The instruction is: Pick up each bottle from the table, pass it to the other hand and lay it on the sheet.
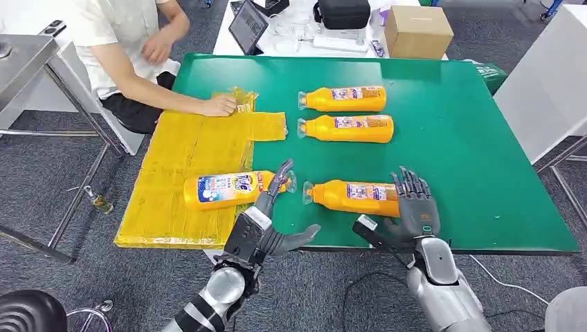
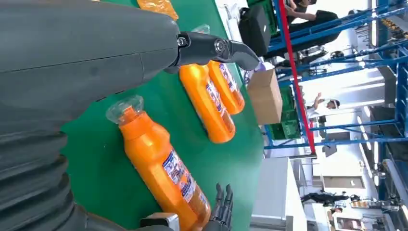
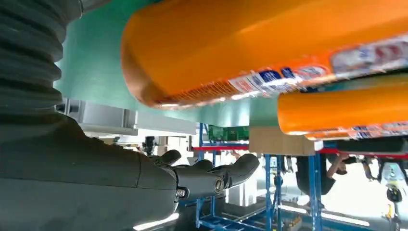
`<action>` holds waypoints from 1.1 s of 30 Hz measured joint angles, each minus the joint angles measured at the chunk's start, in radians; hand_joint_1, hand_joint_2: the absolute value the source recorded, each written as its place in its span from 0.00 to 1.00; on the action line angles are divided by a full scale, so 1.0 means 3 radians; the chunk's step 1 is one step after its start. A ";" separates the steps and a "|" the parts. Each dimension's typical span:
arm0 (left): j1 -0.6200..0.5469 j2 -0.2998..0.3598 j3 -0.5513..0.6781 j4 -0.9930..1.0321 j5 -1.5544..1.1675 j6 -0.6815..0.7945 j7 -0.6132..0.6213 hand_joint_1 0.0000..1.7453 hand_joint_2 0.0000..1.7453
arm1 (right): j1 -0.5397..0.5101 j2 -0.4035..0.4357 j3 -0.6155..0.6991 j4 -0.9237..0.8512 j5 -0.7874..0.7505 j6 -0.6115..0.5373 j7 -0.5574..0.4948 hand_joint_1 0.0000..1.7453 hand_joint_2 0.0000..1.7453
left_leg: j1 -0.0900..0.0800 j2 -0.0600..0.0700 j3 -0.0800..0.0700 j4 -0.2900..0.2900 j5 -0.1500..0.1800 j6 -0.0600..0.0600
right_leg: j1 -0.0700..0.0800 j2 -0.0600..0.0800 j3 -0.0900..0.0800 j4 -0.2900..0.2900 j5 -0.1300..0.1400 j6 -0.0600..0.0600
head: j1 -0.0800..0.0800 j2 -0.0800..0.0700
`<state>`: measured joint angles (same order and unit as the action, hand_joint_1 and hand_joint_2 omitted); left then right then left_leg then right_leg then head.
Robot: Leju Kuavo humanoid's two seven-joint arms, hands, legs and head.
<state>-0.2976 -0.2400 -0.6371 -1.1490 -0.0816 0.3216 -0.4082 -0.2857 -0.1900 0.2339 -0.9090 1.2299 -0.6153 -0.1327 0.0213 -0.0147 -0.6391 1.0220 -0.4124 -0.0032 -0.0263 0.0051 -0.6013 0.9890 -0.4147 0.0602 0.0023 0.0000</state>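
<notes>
An orange bottle (image 1: 228, 189) lies on the yellow sheet (image 1: 187, 149), cap to the right. My left hand (image 1: 266, 221) is just below it, fingers spread and one fingertip (image 1: 282, 173) up by its neck, holding nothing. A second orange bottle (image 1: 353, 196) (image 2: 163, 168) (image 3: 269, 43) lies on the green table (image 1: 457, 138). My right hand (image 1: 415, 204) stands at its base with fingers apart, not closed on it. Two more orange bottles (image 1: 344, 99) (image 1: 348, 128) lie side by side farther back.
A person sits at the far left, one hand (image 1: 220, 105) pressing on the sheet's far edge. Behind the green table, a white table carries a cardboard box (image 1: 417, 31), a tablet (image 1: 248, 26) and a black bag (image 1: 342, 12). A metal table (image 1: 28, 55) stands at left.
</notes>
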 measured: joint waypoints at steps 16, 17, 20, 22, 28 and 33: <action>-0.0023 -0.0010 -0.0005 -0.0009 0.0125 -0.0064 0.0108 0.00 1.00 | -0.0288 -0.0062 0.0083 0.0390 -0.0111 0.0689 0.0234 0.78 1.00 | 0.0000 0.0007 0.0024 0.0000 0.0000 0.0001 | 0.0000 0.0003 0.0019 -0.0001 0.0000 0.0000 | 0.0000 0.0000; -0.0026 -0.0010 -0.0005 -0.0009 0.0127 -0.0066 0.0113 0.00 1.00 | -0.0323 -0.0065 0.0088 0.0426 -0.0144 0.0779 0.0216 0.78 1.00 | 0.0000 0.0009 0.0028 0.0000 0.0000 0.0002 | 0.0000 0.0003 0.0022 -0.0002 0.0000 0.0000 | 0.0000 0.0000; -0.0043 -0.0010 -0.0010 -0.0009 0.0151 -0.0095 0.0114 0.00 1.00 | -0.0393 -0.0085 0.0107 0.0549 -0.0248 0.0889 0.0082 0.82 1.00 | 0.0000 0.0008 0.0034 0.0000 -0.0001 0.0003 | 0.0000 0.0003 0.0030 -0.0003 0.0001 0.0001 | 0.0001 0.0000; -0.0050 -0.0010 -0.0011 -0.0009 0.0169 -0.0103 0.0112 0.00 1.00 | -0.0410 -0.0088 0.0111 0.0613 -0.0284 0.0865 0.0020 0.82 1.00 | -0.0001 0.0007 0.0034 0.0000 0.0000 0.0005 | 0.0000 0.0003 0.0031 -0.0003 0.0004 0.0004 | 0.0000 0.0000; -0.0063 -0.0010 -0.0014 -0.0009 0.0173 -0.0106 0.0109 0.00 1.00 | -0.0492 -0.0089 0.0127 0.0736 -0.0304 0.0833 -0.0018 1.00 1.00 | -0.0001 0.0007 0.0035 0.0000 0.0004 0.0007 | 0.0000 0.0003 0.0031 -0.0002 0.0006 0.0006 | 0.0000 0.0000; -0.0077 -0.0010 -0.0024 -0.0009 0.0220 -0.0078 0.0078 0.00 1.00 | -0.0530 -0.0090 0.0147 0.0824 -0.0426 0.0734 -0.0179 1.00 1.00 | -0.0001 0.0007 0.0034 0.0000 0.0004 0.0007 | 0.0000 0.0003 0.0031 -0.0002 0.0006 0.0006 | 0.0000 0.0000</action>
<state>-0.3207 -0.2430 -0.6443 -1.1517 -0.0157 0.2983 -0.3849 -0.4447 -0.2171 0.2781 -0.6619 1.1022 -0.3952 -0.1864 0.0212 -0.0126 -0.6289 1.0220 -0.4112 -0.0010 -0.0264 0.0060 -0.5920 0.9884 -0.4128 0.0620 0.0023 0.0000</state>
